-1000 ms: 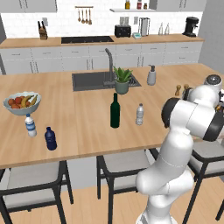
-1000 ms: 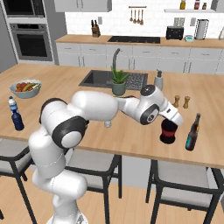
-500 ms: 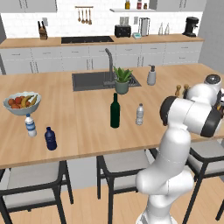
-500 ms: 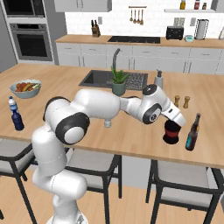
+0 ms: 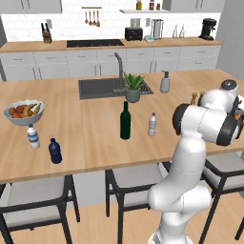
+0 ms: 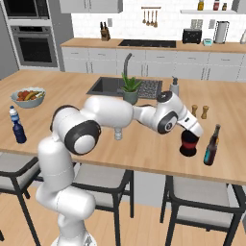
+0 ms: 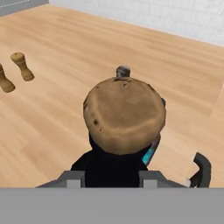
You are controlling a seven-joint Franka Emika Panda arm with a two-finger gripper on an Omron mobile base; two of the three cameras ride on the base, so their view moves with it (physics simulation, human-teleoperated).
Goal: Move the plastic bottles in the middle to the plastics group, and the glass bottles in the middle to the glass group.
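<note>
My gripper point(image 6: 191, 130) is shut on the cork-topped neck of the squat black bottle point(image 6: 189, 144) with a red band, at the counter's right end. In the hand view its black neck sits between my fingertips point(image 7: 72, 177). Just right of it stands a slender teal-labelled glass bottle point(image 6: 211, 145), whose grey cap point(image 7: 123, 71) shows behind the cork. The tall green bottle point(image 5: 125, 121) and the small clear bottle point(image 5: 152, 125) stand mid-counter. The blue-label bottle point(image 5: 32, 137) and the navy bottle point(image 5: 55, 151) stand at the left.
A fruit bowl point(image 5: 24, 112) sits at the far left, with the sink point(image 5: 102, 88), a potted plant point(image 5: 133, 88) and a soap dispenser point(image 5: 165, 82) behind the middle. Two wooden shakers point(image 6: 200, 111) stand behind the black bottle. Stools line the counter's near edge point(image 6: 144, 170).
My gripper and the black bottle have shifted slightly to the right, toward the slender teal-labelled bottle. Everything else stands as before.
</note>
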